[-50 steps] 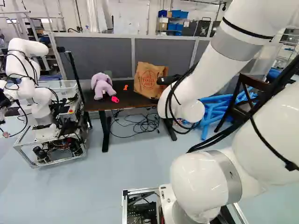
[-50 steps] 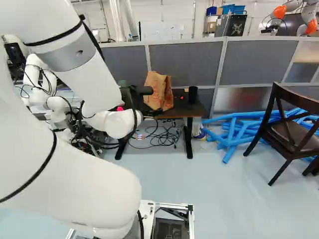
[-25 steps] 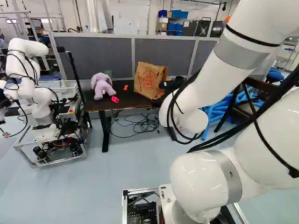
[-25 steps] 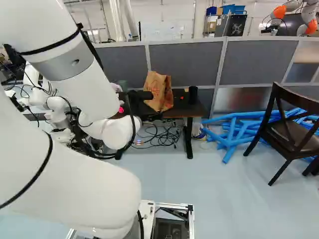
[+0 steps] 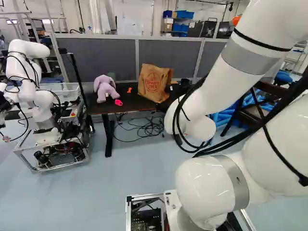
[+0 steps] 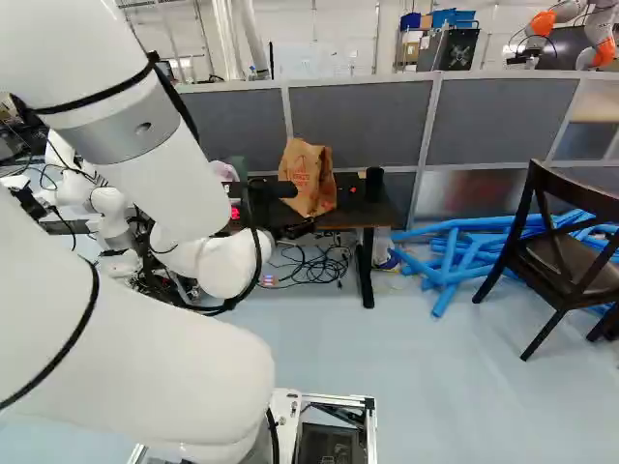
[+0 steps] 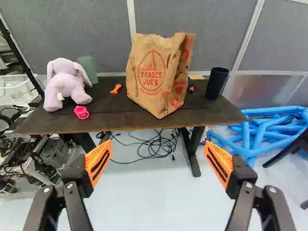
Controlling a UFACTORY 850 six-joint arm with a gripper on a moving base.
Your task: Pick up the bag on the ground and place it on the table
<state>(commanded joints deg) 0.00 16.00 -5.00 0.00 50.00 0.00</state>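
The paper bag stands on the surface at twelve o'clock from the wide-open, empty claw, between the plush toy at eleven and black cup at one, so placing looks done, with at most a retreat to finish.

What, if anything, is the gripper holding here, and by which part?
Nothing is held: the gripper stands open, with only floor between its fingers, and the paper bag stands on the table ahead.
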